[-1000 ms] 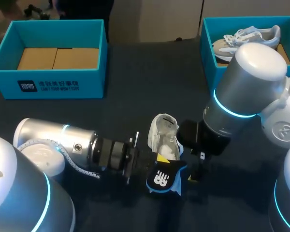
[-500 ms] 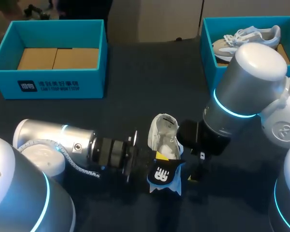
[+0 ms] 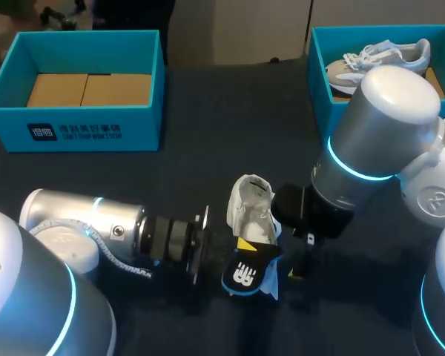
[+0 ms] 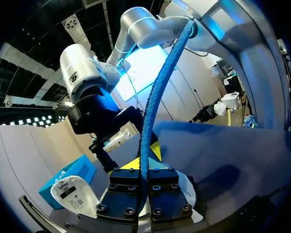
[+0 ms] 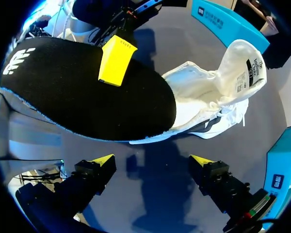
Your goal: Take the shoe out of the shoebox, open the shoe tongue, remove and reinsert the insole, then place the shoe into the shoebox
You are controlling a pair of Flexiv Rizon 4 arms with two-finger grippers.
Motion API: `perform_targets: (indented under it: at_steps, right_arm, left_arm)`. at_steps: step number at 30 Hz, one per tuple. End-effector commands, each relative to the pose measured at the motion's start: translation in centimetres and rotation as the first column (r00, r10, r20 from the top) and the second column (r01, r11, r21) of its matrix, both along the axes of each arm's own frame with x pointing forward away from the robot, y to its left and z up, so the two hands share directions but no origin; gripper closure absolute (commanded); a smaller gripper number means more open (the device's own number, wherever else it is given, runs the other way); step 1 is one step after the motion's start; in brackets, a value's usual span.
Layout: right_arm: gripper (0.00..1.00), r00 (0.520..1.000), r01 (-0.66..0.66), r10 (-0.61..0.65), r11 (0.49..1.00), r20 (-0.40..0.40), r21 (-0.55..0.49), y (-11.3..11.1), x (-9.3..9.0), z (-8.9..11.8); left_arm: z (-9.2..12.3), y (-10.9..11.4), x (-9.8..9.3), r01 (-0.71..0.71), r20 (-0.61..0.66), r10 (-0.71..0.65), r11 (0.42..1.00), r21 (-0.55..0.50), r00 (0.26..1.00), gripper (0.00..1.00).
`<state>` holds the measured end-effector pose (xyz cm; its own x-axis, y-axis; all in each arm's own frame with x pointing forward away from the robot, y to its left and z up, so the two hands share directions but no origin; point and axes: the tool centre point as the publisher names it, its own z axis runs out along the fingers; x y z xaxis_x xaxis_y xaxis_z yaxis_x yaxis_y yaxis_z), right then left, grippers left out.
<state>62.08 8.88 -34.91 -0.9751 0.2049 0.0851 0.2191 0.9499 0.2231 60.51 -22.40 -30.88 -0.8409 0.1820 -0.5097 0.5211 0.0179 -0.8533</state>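
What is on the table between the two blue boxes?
Nothing. In the head view, the table is bare and dark between the blue box without a shoe and the blue box with a shoe.

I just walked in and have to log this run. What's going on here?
The left gripper is shut on a black insole, holding it over one end of the white shoe, which lies on the table. The right gripper is open and holds nothing, with the shoe just ahead of its fingers. Whether the insole's tip is inside the shoe cannot be seen. A second shoe sits in the right box.
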Motion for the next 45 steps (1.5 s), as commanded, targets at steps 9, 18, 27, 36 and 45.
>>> perform_targets:
  at_steps: [9,18,27,36,45]
  right_arm:
    - [0.0,1.0,0.001,-0.001,1.0,0.001,0.0,0.0,-0.1,-0.1]
    - [0.0,1.0,0.001,-0.001,1.0,0.001,0.0,0.0,-0.1,-0.1]
    - [0.0,1.0,0.001,-0.001,1.0,0.001,0.0,0.0,-0.1,-0.1]
    - [0.0,1.0,0.001,-0.001,1.0,0.001,0.0,0.0,-0.1,-0.1]
    - [0.0,1.0,0.001,-0.001,1.0,0.001,0.0,0.0,-0.1,-0.1]
  left_arm:
    - [-0.3,0.1,0.4,-0.029,0.011,0.029,0.999,-0.019,1.0,1.0]
    - [-0.7,-0.2,0.8,-0.071,0.024,0.071,0.997,-0.013,0.997,1.0]
    - [-1.2,-0.3,1.0,-0.104,0.054,0.104,0.995,-0.015,0.993,1.0]
    - [-1.5,-0.2,1.3,-0.134,0.09,0.134,0.991,-0.001,0.987,1.0]
    - [-2.0,-0.4,2.2,-0.164,0.095,0.162,0.986,0.015,0.982,1.0]
